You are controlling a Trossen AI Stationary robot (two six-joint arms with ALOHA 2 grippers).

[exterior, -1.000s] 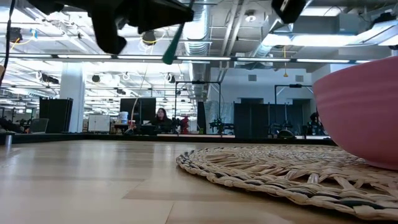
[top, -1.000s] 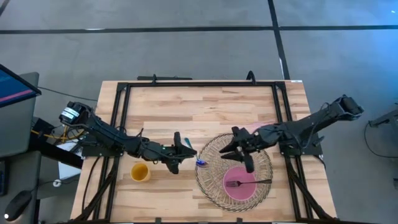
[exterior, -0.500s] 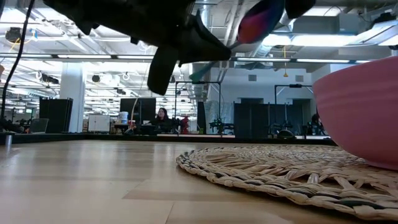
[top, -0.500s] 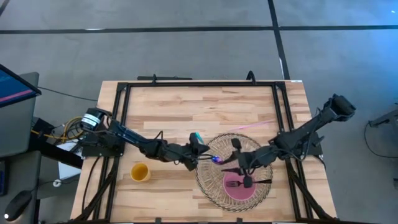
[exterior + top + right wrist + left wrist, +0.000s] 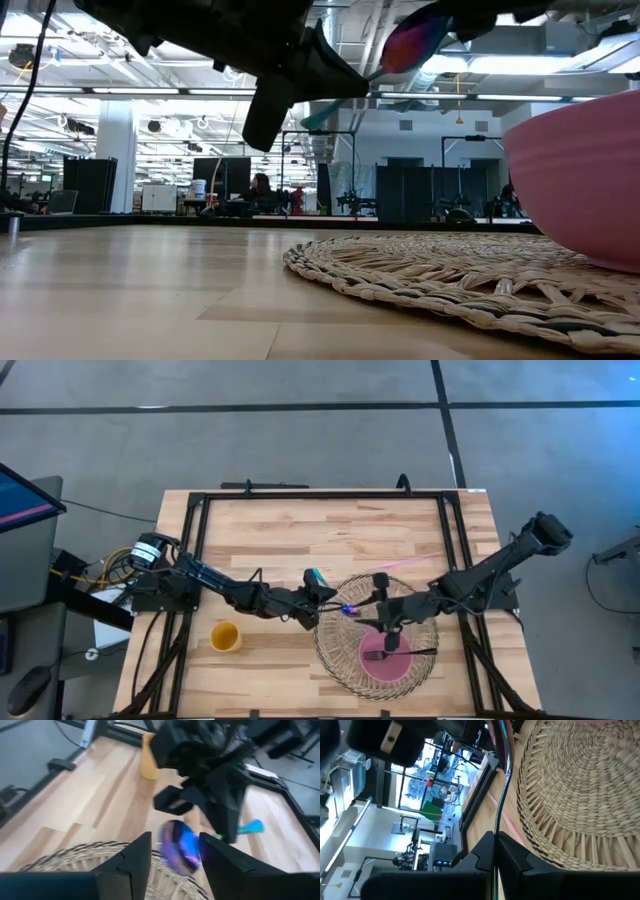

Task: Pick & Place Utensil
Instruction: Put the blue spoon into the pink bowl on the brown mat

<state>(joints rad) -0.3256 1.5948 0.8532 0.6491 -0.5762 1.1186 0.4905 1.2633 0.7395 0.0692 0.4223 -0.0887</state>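
We have our left gripper pinched on the thin stem of the iridescent spoon, and the left wrist view shows why: both dark fingers pressed together around that green-tinted handle so it cannot swing. The spoon hangs in the air just over the woven mat's edge on the side toward the middle of the desk, bowl end leading toward the pink bowl. Our right gripper has its fingers spread, and from its own wrist camera the shiny bowl sits right between them. That looks to us like a handover lining up, the right ready to take the bowl end, though we judge that from the pose alone.

Out from there, the pink bowl rests on the mat near the desk's front edge, toward the right corner, and it already carries a dark fork. So the pink bowl reads as the drop spot.

Farther left, the yellow cup stands alone near the front edge, well apart from the action.
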